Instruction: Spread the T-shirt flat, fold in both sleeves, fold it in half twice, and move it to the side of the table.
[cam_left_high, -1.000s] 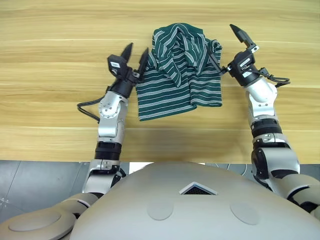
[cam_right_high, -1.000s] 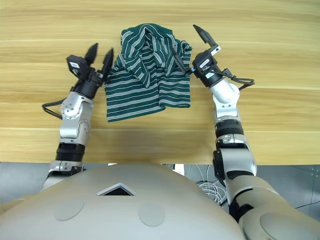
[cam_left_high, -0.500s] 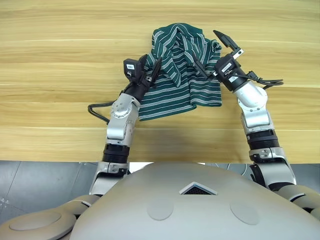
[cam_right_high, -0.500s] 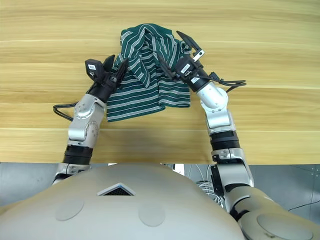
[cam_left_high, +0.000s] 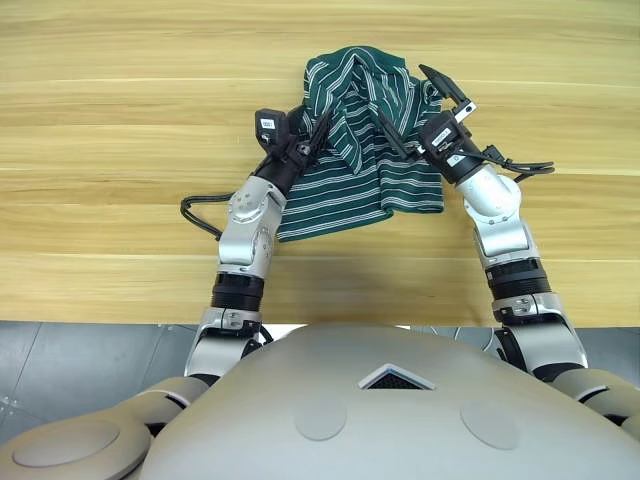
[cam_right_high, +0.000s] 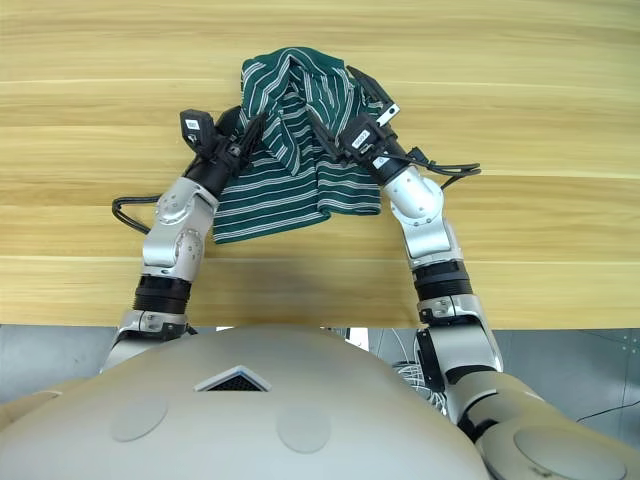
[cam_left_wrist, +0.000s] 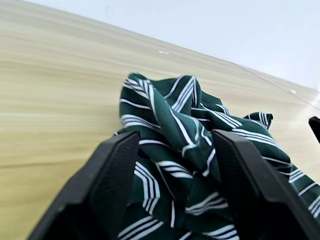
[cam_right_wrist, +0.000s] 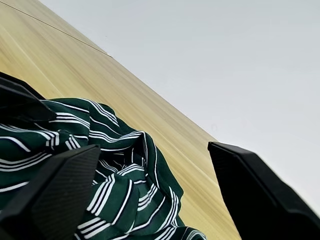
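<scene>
Pale wood-grain planks make up the tabletop (cam_left_high: 120, 100), which is spread across most of the head views. A strip of grey floor (cam_left_high: 60, 370) is seen beneath its near edge at the lower left of the frame.

The upper centre of the frame is taken by the T-shirt (cam_left_high: 360, 150), dark green with thin white stripes. It is seen crumpled: its upper part is heaped in folds, while its lower part lies flatter, ending in a straight hem toward the lower left.

The left tool (cam_left_high: 308, 125) is placed at the garment's left edge, just left of centre in the frame, with its fingers parted and nothing gripped. In the left wrist view the heaped folds are seen between and beyond its two black fingers (cam_left_wrist: 115, 175).

The right tool (cam_left_high: 403, 93) is placed at the garment's upper right corner, spread wide and likewise holding nothing. One of its fingers is extended over the striped cloth and the other is raised by the cloth's right edge. Whether either tool touches the fabric cannot be told.
</scene>
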